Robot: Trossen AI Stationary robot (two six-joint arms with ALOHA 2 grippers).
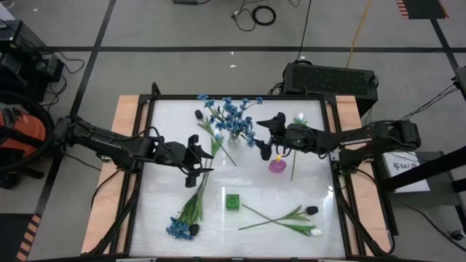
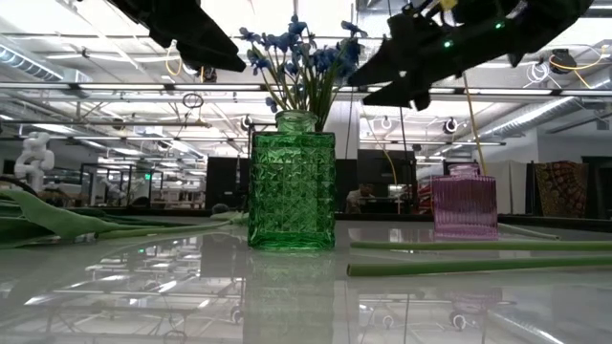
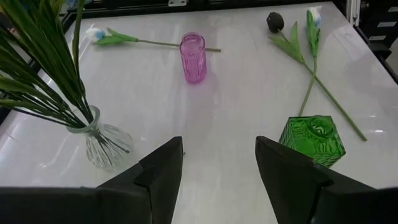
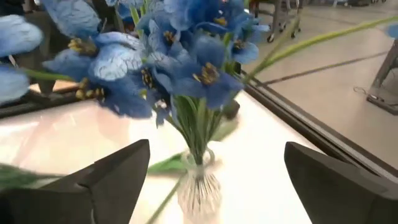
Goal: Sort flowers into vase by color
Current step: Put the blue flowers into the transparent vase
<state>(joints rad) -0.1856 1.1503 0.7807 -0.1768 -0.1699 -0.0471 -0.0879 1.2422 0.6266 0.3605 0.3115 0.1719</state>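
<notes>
both jaws open, holding nothing | blue flowers [image 1: 231,115] bunched, long green leaves | clear vase [image 3: 101,142] holding them | pink vase [image 1: 277,165], green vase [image 1: 232,201] unfilled

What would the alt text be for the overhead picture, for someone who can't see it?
Seen from above, two dark robot arms reach over a white table, left gripper and right gripper both with jaws open. Between them a clear vase holds blue flowers. A pink vase, a green vase and loose stems lie around.
</notes>
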